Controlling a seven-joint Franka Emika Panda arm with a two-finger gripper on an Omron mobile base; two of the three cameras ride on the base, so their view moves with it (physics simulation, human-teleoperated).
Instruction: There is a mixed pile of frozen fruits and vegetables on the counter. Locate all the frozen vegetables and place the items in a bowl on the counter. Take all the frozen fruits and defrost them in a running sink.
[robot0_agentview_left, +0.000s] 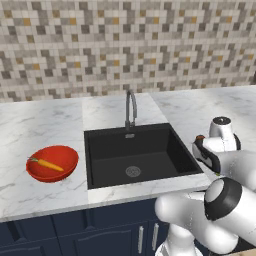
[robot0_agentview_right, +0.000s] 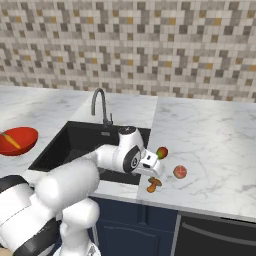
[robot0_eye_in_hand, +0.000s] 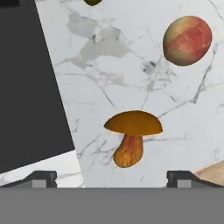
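The red bowl (robot0_agentview_left: 52, 162) (robot0_agentview_right: 17, 140) stands on the counter (robot0_agentview_right: 210, 130) left of the black sink (robot0_agentview_left: 135, 155) (robot0_agentview_right: 75, 145), and the orange carrot (robot0_agentview_left: 50, 164) (robot0_agentview_right: 11, 140) lies in it. Right of the sink, a brown mushroom (robot0_agentview_right: 153, 185) (robot0_eye_in_hand: 133, 135) lies near the counter's front edge. My gripper (robot0_agentview_right: 154, 176) (robot0_eye_in_hand: 112, 178) hangs open well above the counter, holding nothing. A reddish-pink fruit (robot0_agentview_right: 180, 172) (robot0_eye_in_hand: 187, 40) lies to the mushroom's right. A greenish-red fruit (robot0_agentview_right: 161, 152) (robot0_eye_in_hand: 92, 1) lies farther back.
The curved grey tap (robot0_agentview_left: 130, 107) (robot0_agentview_right: 100, 106) rises behind the sink, and no water shows. The sink's right edge (robot0_eye_in_hand: 57, 87) runs close to the mushroom. Dark blue cabinets (robot0_agentview_left: 75, 230) sit below the counter. A tiled wall (robot0_agentview_right: 150, 45) backs it.
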